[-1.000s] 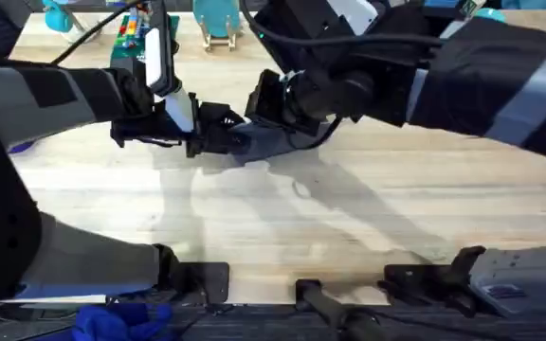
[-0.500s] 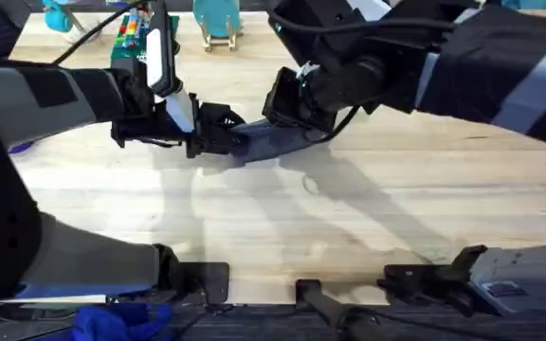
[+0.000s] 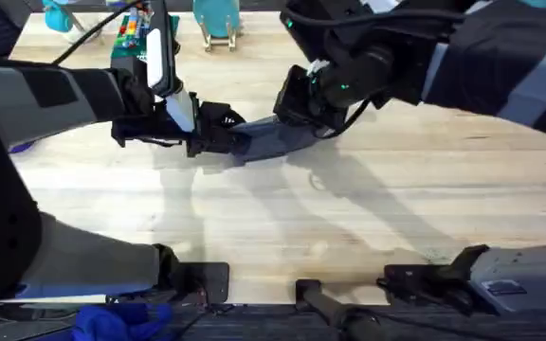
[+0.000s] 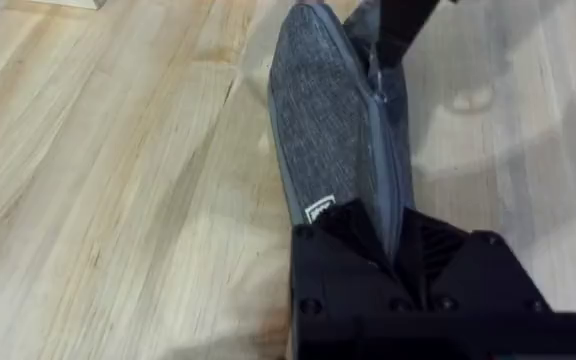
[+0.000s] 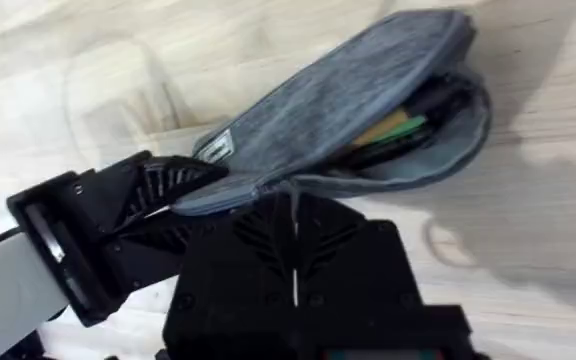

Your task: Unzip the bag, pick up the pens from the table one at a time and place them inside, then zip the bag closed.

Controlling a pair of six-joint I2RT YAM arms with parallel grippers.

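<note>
Overhead, my left gripper (image 3: pixel 218 135) is clamped tight on one end of the bag (image 3: pixel 271 138), which stretches away from it across the table (image 3: pixel 282 227) to my right gripper (image 3: pixel 301 106). That one's fingers are pinched shut at the zipper. The blue-grey pouch (image 5: pixel 348 100) gapes at its far end, with pens (image 5: pixel 400 130) lying inside.

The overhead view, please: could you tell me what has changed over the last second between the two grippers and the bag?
The right gripper has slid along the top of the bag, away from the left gripper and a little farther up the table, so more of the bag's length now shows between them. The left gripper has stayed clamped on the bag's near end, and the bag lies where it did.
</note>
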